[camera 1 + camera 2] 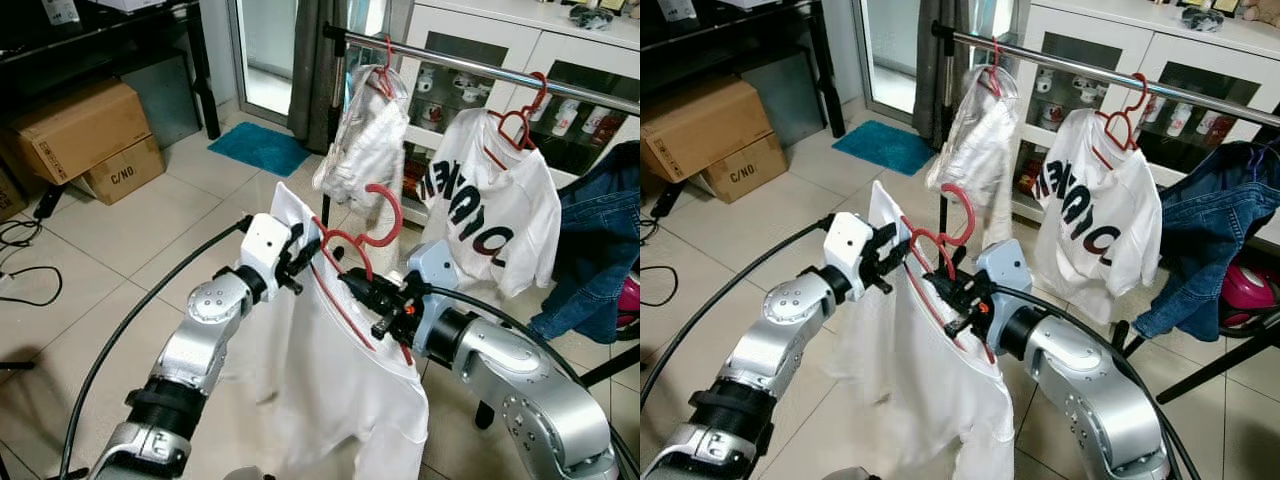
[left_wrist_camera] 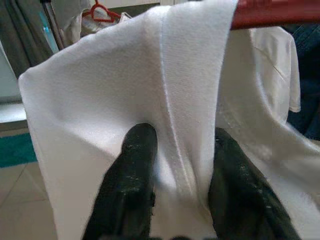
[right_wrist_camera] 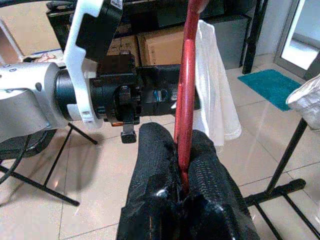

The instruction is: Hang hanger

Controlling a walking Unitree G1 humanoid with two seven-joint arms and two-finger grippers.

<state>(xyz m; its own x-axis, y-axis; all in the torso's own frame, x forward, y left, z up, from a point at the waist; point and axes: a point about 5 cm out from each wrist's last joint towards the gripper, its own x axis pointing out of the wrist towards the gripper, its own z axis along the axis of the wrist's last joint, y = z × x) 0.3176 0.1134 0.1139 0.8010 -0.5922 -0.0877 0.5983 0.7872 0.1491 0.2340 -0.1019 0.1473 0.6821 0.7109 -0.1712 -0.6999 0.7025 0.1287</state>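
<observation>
Two grippers are at one load in the left eye view: a red wire hanger (image 1: 350, 262) carrying a plain white T-shirt (image 1: 340, 370), raised in front of the robot, short of the chrome clothes rail (image 1: 480, 68). The left gripper (image 1: 297, 258) stands open around the shirt's shoulder; the right gripper (image 1: 365, 288) clamps the hanger's sloping arm. The hook curls upward and toward the rail, while the hanger's long axis runs between the two grippers, slanting down toward the right arm.

Much the same shows in the right eye view, with a printed white T-shirt (image 1: 1095, 215) and a bagged white garment (image 1: 975, 150) already on the rail, leaving a gap between them.

Cloth crosses the left wrist view: its fingers (image 2: 132, 185) stand open around a fold of white fabric just under the red bar.

Closer still, the right wrist view shows its fingers (image 3: 152, 172) shut tight on the thin red wire.

I judge the hanger light and fairly stiff, the shirt limp and prone to sliding off; holding the wire itself near the neck gives the best control.
</observation>
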